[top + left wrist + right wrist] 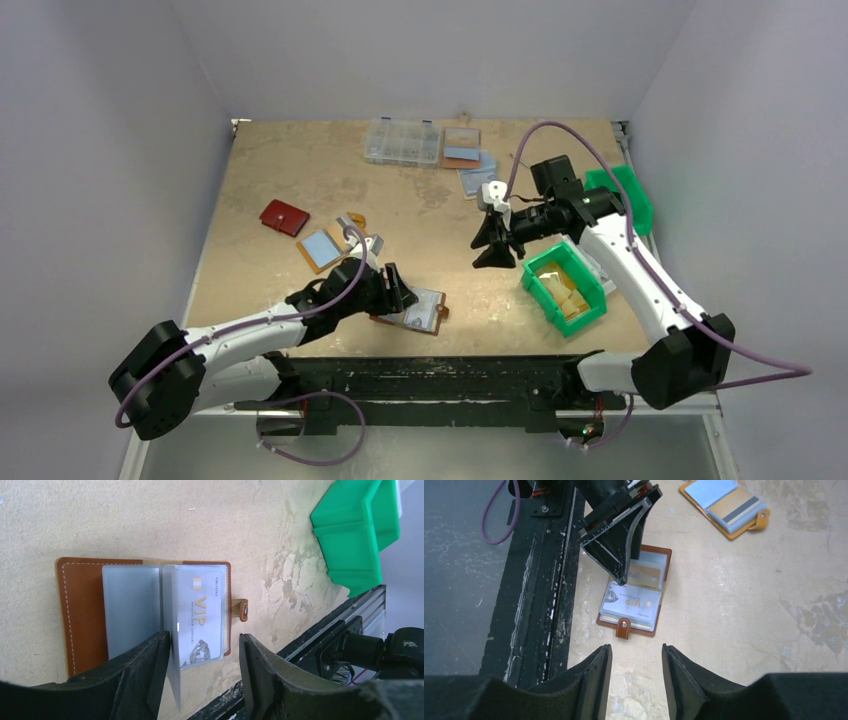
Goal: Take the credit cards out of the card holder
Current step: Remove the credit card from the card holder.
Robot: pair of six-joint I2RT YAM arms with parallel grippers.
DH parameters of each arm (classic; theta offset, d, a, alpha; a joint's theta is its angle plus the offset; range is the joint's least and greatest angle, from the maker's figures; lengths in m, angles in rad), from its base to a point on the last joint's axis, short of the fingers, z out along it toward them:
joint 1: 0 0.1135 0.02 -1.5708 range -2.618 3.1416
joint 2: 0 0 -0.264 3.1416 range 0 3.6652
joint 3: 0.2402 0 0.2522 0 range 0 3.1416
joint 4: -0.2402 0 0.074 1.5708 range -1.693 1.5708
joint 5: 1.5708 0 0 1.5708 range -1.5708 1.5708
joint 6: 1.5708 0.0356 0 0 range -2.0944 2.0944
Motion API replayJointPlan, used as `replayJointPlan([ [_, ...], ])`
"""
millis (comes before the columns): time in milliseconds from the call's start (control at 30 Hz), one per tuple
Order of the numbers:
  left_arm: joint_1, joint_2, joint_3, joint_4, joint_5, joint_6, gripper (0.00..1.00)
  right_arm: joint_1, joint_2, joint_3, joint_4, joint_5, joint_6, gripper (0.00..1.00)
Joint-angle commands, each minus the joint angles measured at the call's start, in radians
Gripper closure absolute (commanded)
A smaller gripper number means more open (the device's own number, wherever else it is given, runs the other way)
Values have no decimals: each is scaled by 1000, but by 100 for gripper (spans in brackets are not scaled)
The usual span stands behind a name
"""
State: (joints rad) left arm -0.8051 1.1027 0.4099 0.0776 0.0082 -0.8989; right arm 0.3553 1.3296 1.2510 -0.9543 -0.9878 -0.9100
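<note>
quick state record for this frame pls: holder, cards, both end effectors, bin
card holder: lying open, leather side down
silver VIP card: inside a clear sleeve, not out
gold card: in the holder, partly under the left arm's finger
left end effector: open, fingers straddling the VIP card's edge
right end effector: open, empty, clear of the holder
green bin: right of the holder, yellowish cards inside

Smooth stitched brown leather card holder (82, 615)
</note>
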Motion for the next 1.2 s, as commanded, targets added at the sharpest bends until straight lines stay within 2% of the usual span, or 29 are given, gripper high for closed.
replayJointPlan([
  [0,6,-3,-27,102,34,-12,44,3,-54,-41,43,-53,48,50],
  [167,6,5,-27,135,52,-16,44,-37,-118,-174,164,-98,90,48],
  [367,6,3,-28,131,44,-20,45,-62,-177,-282,246,-125,100,40],
  [500,7,10,-17,79,10,-22,53,-68,-179,-295,252,-124,96,40],
  [833,7,41,67,-129,-80,27,59,-72,-176,-308,253,-126,88,39],
  [1100,6,66,101,-150,-94,59,63,-72,-175,-318,258,-127,89,39],
  [1167,7,79,112,-148,-95,69,67,-72,-176,-321,259,-127,89,39],
])
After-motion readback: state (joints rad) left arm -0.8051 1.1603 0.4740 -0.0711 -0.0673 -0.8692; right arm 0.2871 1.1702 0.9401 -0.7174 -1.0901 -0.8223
